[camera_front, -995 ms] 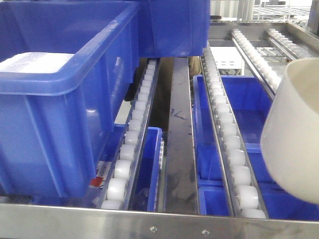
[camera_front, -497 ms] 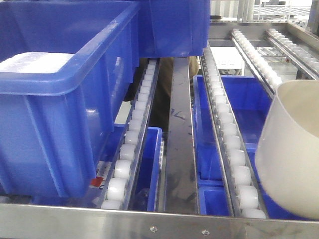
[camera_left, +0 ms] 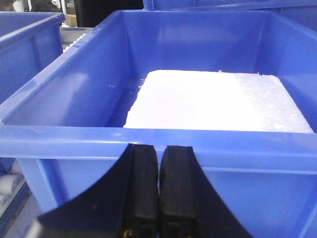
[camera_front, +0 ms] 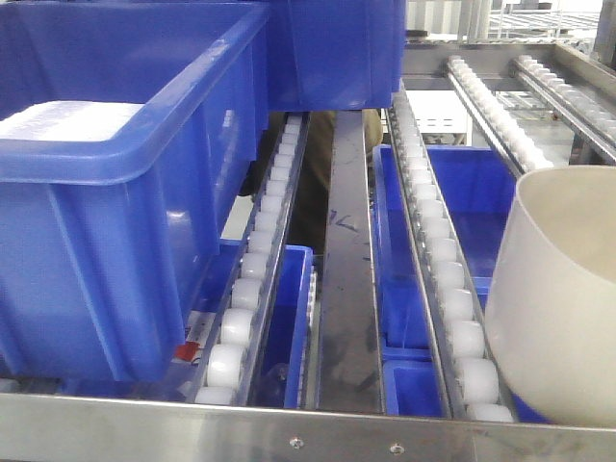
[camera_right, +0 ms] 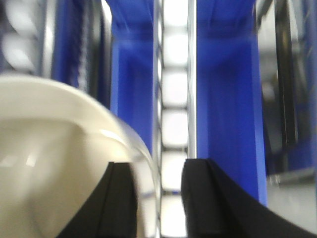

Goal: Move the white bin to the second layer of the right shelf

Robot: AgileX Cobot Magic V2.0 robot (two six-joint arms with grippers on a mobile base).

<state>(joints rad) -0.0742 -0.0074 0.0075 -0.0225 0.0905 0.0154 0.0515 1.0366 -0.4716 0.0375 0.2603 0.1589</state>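
Note:
The white bin (camera_front: pixel 558 289) is at the right edge of the front view, mouth up, its base low over the roller tracks (camera_front: pixel 448 289) just behind the riveted steel front bar (camera_front: pixel 289 433). In the right wrist view the bin (camera_right: pixel 54 148) fills the lower left. My right gripper (camera_right: pixel 158 166) straddles its rim with the jaws apart: one finger is inside the bin and the other outside, with white rollers (camera_right: pixel 174 89) showing in the gap. My left gripper (camera_left: pixel 159 148) is shut and empty in front of a blue crate's wall. Neither gripper shows in the front view.
A large blue crate (camera_front: pixel 96 192) holding a white foam block (camera_left: pixel 213 99) sits on the left tracks. A second blue crate (camera_front: pixel 337 48) stands behind it. More blue crates (camera_front: pixel 472 192) lie on the level below. Another roller track (camera_front: pixel 245 289) runs beside the large crate.
The white bin has come down and to the left toward the tracks and turned more upright, so its mouth now shows. The blue crates have not moved.

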